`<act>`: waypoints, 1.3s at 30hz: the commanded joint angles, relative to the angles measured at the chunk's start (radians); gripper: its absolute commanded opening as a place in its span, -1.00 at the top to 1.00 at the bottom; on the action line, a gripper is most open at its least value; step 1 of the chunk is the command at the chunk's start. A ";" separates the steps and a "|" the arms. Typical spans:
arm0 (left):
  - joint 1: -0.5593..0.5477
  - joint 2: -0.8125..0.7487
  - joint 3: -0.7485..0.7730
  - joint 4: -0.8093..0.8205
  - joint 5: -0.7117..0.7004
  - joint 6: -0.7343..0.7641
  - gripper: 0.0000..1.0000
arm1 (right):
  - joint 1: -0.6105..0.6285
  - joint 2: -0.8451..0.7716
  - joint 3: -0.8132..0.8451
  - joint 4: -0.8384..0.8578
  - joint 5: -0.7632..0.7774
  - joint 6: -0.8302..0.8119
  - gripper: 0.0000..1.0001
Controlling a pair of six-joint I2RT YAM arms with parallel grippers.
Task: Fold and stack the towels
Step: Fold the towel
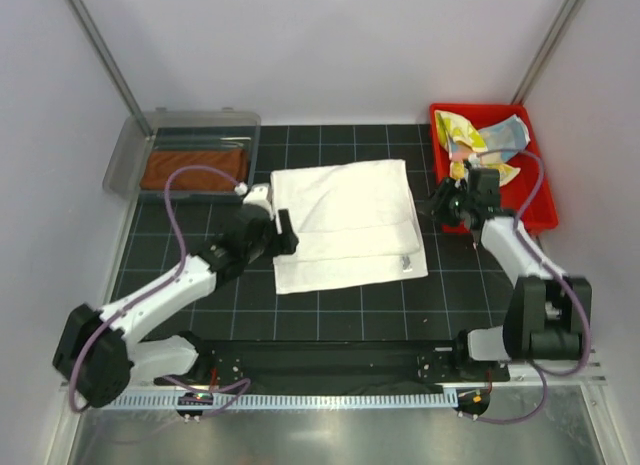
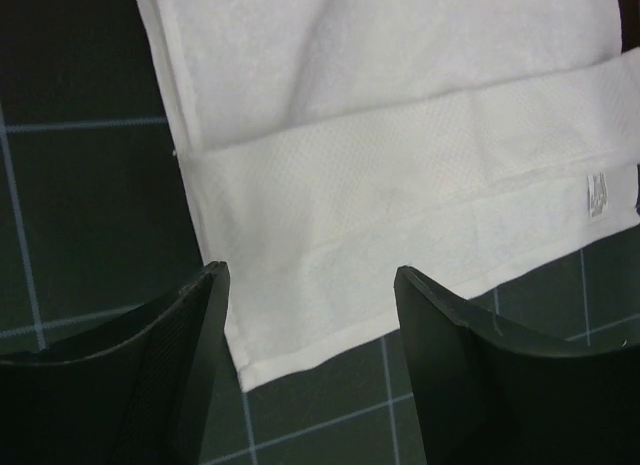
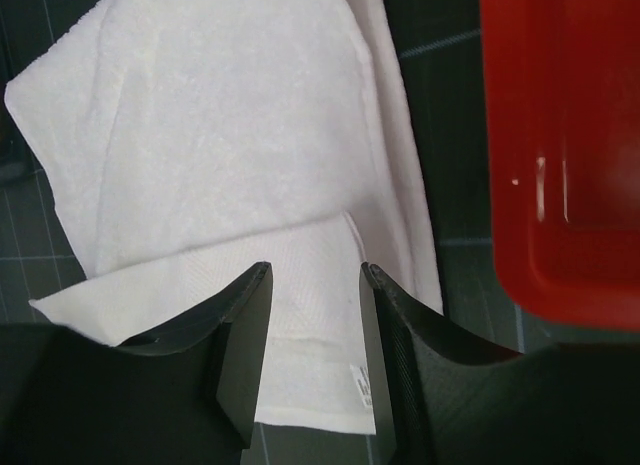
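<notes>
**Mia:** Where is the white towel (image 1: pixel 345 225)?

**Ben:** It lies flat in the middle of the black mat (image 1: pixel 340 315), folded over once. The top part does not reach the near edge. A strip of the bottom part sticks out, with a little tag (image 2: pixel 596 195) on it.

**Mia:** And the other towels?

**Ben:** The brown towel (image 1: pixel 193 169) lies folded in the clear box (image 1: pixel 125 170) at the far left. The bright towels (image 1: pixel 480 137) are bunched up in the red box (image 1: pixel 537 213) at the far right.

**Mia:** What about the grippers?

**Ben:** The left gripper (image 2: pixel 310 275) is by the towel's left edge. A corner of the towel shows between its jaws. The jaws stand wide apart and hold nothing. The right gripper (image 3: pixel 315 270) is by the towel's right edge. Its jaws are apart too, but not as wide, and nothing is in them.

**Mia:** So what could go wrong?

**Ben:** I think the next fold could come out crooked, because the two layers do not line up. If a gripper pinches only the top layer, the bottom one would stay behind. Then the fold would come apart.

**Mia:** Anything else?

**Ben:** The right gripper is close beside the red box. A wide swing could bump the box and push it. And the cloth is soft, so a corner might slip out if the pinch is too near the edge. Then the pile would look messy.
</notes>
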 commanded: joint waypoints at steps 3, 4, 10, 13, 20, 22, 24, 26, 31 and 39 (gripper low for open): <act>0.015 0.245 0.258 -0.135 -0.023 0.060 -0.45 | 0.087 0.322 0.343 -0.231 -0.006 -0.153 0.00; 0.019 0.262 0.274 -0.141 -0.028 0.067 -0.46 | 0.093 0.346 0.368 -0.239 -0.020 -0.167 -0.02; 0.097 0.370 0.346 -0.166 0.078 0.063 -0.50 | 0.107 0.523 0.534 -0.353 -0.060 -0.236 -0.04; 0.101 0.402 0.361 -0.172 0.105 0.071 -0.50 | 0.113 0.550 0.551 -0.380 -0.072 -0.262 -0.04; 0.104 0.500 0.385 -0.184 0.142 0.084 -0.43 | 0.125 0.567 0.548 -0.411 -0.039 -0.284 -0.07; 0.104 0.505 0.386 -0.180 0.156 0.083 -0.32 | 0.124 0.570 0.549 -0.417 -0.052 -0.287 -0.04; 0.105 0.497 0.381 -0.177 0.193 0.083 -0.22 | 0.124 0.555 0.526 -0.396 -0.086 -0.282 0.12; 0.104 0.485 0.372 -0.174 0.214 0.080 0.01 | 0.124 0.542 0.511 -0.391 -0.097 -0.275 0.26; 0.098 0.390 0.287 -0.164 0.297 0.055 0.51 | 0.125 0.444 0.454 -0.423 -0.046 -0.279 0.95; 0.069 0.224 0.047 -0.126 0.259 -0.044 0.52 | 0.124 0.176 0.143 -0.374 0.082 -0.149 0.90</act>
